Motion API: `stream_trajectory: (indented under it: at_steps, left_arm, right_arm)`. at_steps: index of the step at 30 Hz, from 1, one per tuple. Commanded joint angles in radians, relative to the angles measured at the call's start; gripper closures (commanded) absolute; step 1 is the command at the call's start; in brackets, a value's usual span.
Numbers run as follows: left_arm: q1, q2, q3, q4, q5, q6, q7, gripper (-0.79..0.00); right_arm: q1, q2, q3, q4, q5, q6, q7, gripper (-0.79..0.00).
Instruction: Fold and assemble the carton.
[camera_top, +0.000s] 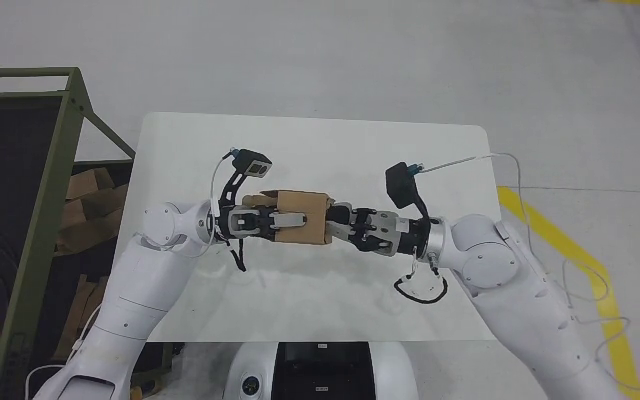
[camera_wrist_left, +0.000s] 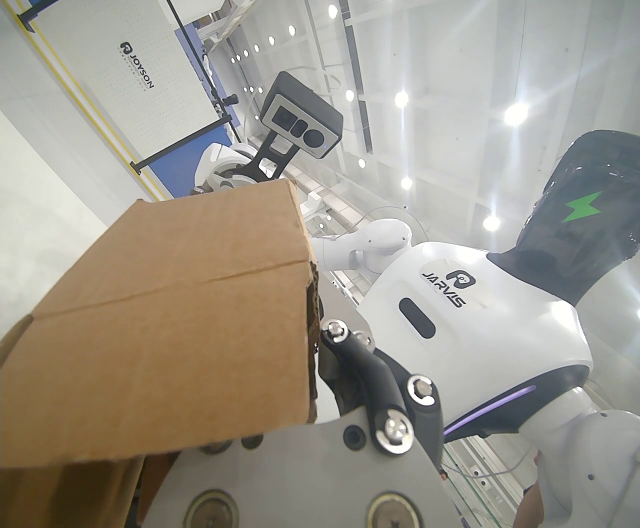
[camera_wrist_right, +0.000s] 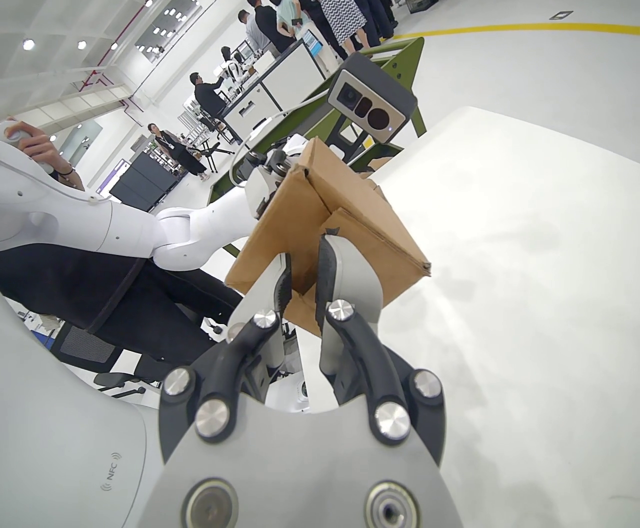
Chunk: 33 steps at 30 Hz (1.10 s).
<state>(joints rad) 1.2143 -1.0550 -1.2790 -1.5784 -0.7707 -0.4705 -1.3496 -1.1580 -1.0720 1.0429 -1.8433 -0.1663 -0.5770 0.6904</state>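
Observation:
A brown carton (camera_top: 300, 215) is held up over the middle of the white table (camera_top: 320, 300), between my two grippers. My left gripper (camera_top: 268, 220) is shut on the carton's left end, one white finger lying across its top face. From this arm's wrist, the carton (camera_wrist_left: 165, 325) looms close and hides the fingertips. My right gripper (camera_top: 336, 222) is at the opposite end. In the right wrist view the gripper (camera_wrist_right: 306, 272) is slightly open at the carton (camera_wrist_right: 360, 215), whose end flaps stand partly folded.
A green rack (camera_top: 45, 190) with flattened cardboard (camera_top: 88, 205) stands off the table's left edge. A black cable loop (camera_top: 420, 288) hangs under my right forearm. The table has free room in front of and behind the carton.

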Motion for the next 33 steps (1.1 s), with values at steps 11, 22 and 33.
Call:
stream_trajectory:
  at_steps: [11,22,33]
  left_arm:
    - [-0.003,0.001,0.005,0.0,0.002,0.002,-0.002,0.0]
    - [0.0,0.002,0.007,-0.002,0.0,-0.001,0.001,0.0]
    - [0.011,0.006,-0.001,-0.004,0.002,-0.008,0.008,0.0]
  right_arm:
    - [0.03,-0.01,-0.034,0.009,-0.012,0.007,-0.014,-0.099]
    - [0.044,-0.016,-0.053,0.024,-0.01,0.002,-0.018,-0.095]
    - [0.042,-0.014,-0.038,0.014,-0.016,-0.014,-0.013,-0.105]
